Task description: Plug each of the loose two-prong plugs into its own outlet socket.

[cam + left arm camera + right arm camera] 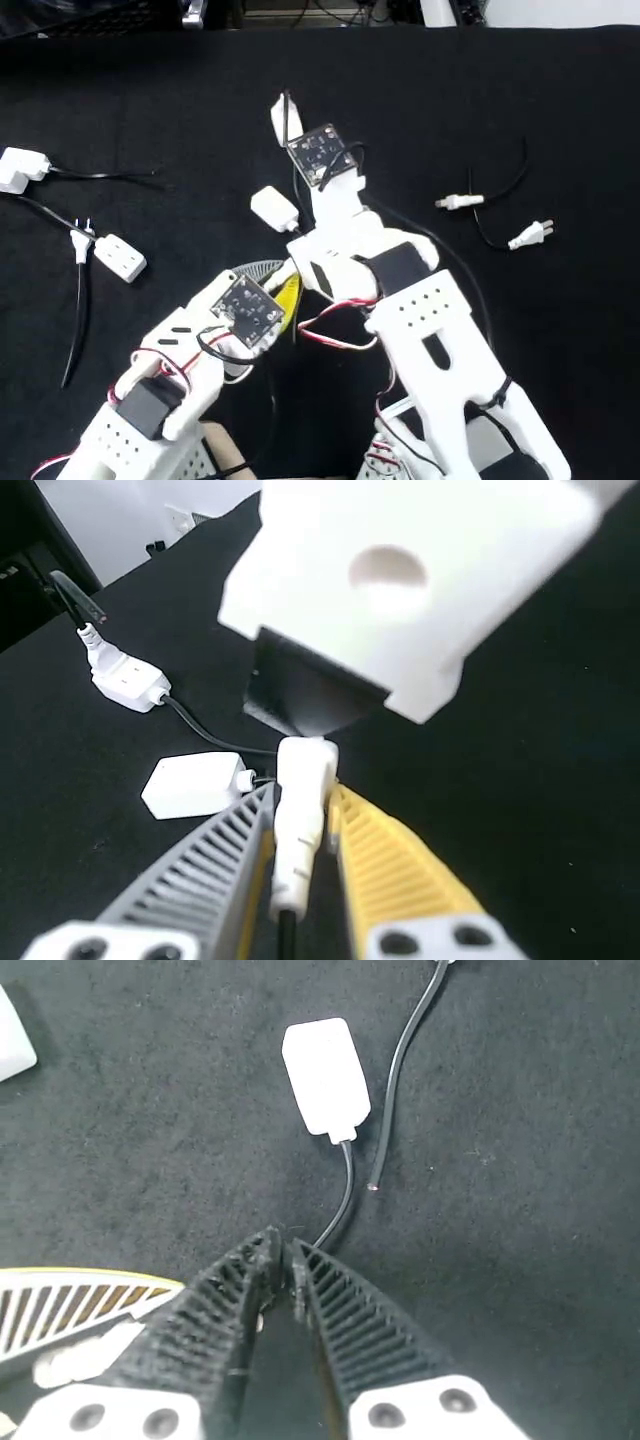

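Robotics lab bench: black cloth-covered table (560, 120), left arm (165, 385) and right arm (440, 330) in white printed plastic with bare servo wiring (335, 325), cable clutter (340, 10) and a white wall (560, 10) at the far edge.

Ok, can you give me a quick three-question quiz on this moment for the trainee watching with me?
1. True or false: the left hand is empty.
2. What is the right hand pinching? A) a cord B) a socket C) nothing
3. Fill in: the left hand's fingers are grey and ___.

Key: 1 false, it grips a white plug. 2 A. 3 yellow.
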### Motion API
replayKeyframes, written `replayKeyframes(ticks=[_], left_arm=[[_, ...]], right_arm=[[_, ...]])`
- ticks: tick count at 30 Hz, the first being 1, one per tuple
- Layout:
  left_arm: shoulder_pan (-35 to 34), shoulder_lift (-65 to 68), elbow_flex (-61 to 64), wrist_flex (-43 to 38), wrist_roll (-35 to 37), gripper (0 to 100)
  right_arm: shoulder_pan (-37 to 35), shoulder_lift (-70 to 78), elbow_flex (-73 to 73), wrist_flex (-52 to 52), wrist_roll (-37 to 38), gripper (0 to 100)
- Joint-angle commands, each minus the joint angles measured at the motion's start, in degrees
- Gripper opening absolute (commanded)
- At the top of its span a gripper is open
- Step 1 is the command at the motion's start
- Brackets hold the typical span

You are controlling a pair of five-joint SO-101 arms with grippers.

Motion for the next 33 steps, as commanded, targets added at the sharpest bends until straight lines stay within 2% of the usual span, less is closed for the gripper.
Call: replayKeyframes(ticks=[1,33], left_arm=[[-3.8,-3.3,-12.0,1.4,1.1,3],[-3.9,-3.4,-17.7,1.3,1.1,3]], right_arm=[[-0.2,1.5,2.2,0.3,-0.2,1.3],[-1.8,1.6,3.6,-2.1,-0.2,1.3]])
